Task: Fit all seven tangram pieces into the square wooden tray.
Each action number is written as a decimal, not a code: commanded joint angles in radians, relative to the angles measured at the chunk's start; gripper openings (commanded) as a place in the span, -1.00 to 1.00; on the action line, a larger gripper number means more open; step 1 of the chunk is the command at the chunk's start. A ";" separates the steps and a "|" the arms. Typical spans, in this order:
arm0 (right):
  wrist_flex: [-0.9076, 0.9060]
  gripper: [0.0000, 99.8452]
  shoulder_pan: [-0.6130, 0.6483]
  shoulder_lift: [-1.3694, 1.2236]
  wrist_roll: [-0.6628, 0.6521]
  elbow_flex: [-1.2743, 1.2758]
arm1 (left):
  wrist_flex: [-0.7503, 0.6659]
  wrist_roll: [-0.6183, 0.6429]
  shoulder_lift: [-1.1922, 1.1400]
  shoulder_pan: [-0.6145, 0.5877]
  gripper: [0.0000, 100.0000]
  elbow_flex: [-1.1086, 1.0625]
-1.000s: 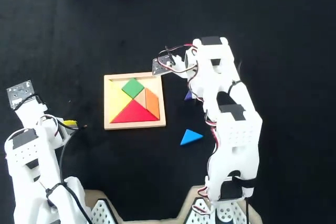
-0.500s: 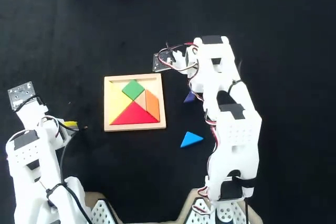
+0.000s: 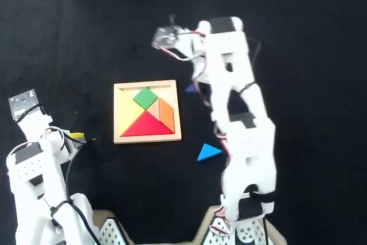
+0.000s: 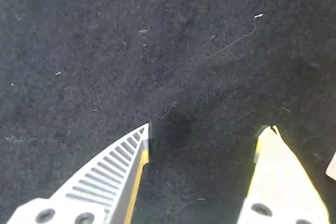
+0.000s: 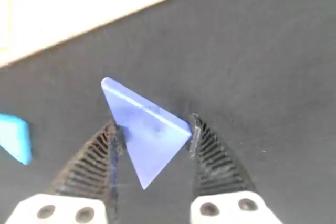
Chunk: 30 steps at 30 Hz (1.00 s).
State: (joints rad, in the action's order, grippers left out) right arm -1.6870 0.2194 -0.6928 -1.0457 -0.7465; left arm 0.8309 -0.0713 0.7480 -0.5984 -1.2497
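The square wooden tray lies on the black cloth left of centre, holding green, yellow, red and orange pieces; its corner shows in the right wrist view. My right gripper is shut on a dark blue triangle, which it holds just right of the tray's upper right corner. A light blue triangle lies loose on the cloth below and right of the tray, and shows again as the light blue triangle in the right wrist view. My left gripper stands open over bare cloth at the lower left.
Black cloth covers the whole table. Wide free room lies above the tray and to the far right. The right arm's white body stretches from the front edge up past the tray's right side.
My right gripper has carried the dark blue triangle up and to the left, from beside the tray's right edge to near its upper right corner. The left arm has stayed put.
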 commanded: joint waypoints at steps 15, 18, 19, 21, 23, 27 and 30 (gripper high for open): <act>0.132 -0.98 0.178 -0.199 0.720 -0.174 | -0.018 0.005 0.017 0.007 -0.36 0.005; 0.129 -0.98 0.176 -0.206 0.724 -0.177 | -0.018 0.005 0.017 0.010 -0.36 0.005; 0.126 -0.98 0.178 -0.203 0.724 -0.177 | -0.018 0.005 0.017 0.010 -0.36 0.005; 0.126 -0.98 0.183 -0.200 0.726 -0.176 | -0.018 0.003 0.017 0.010 -0.36 0.005; 0.135 -0.98 0.195 -0.203 0.755 -0.176 | -0.018 0.003 0.017 0.010 -0.36 0.005; 0.147 -0.98 0.218 -0.206 0.799 -0.163 | -0.018 0.003 0.017 0.010 -0.36 0.005; 0.146 -0.98 0.230 -0.203 0.833 -0.174 | -0.018 0.003 0.017 0.010 -0.36 0.005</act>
State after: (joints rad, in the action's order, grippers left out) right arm -1.5520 0.4266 -0.9152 -0.2447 -0.8692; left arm 0.8309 -0.0713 0.7480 -0.5984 -1.2497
